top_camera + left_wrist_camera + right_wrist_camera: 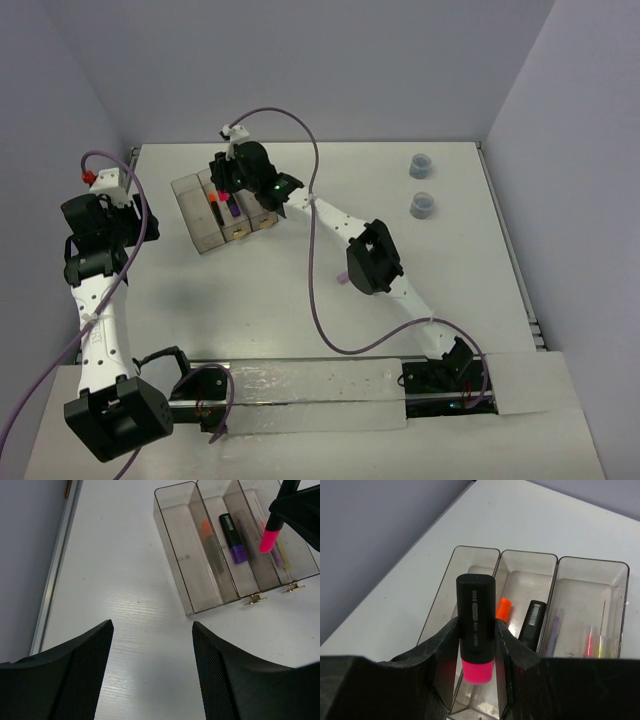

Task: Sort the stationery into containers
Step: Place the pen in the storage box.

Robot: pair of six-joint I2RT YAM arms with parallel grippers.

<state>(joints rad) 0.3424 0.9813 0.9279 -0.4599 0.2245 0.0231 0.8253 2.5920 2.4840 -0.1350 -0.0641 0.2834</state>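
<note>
Three clear smoky bins (205, 215) stand joined in a row at the back left. My right gripper (222, 192) is shut on a pink-red marker (476, 625) with a black body, holding it upright, pink end down, above the bins. The middle bin (530, 575) holds an orange marker (503, 608) and a purple marker (233, 537). The right bin (592, 585) holds thin yellow and pink sticks (594, 642) and a lilac pen (554, 627). The left bin (182, 545) looks empty. My left gripper (152, 670) is open and empty, left of the bins. Two grey-blue rolls (415, 165) (422, 205) stand at the back right.
A small lilac item (342, 281) lies on the table beside the right arm's elbow. A purple cable (315, 250) loops over the table's middle. The walls close the table at the back and sides, and the table's left rail (55, 575) runs near my left gripper.
</note>
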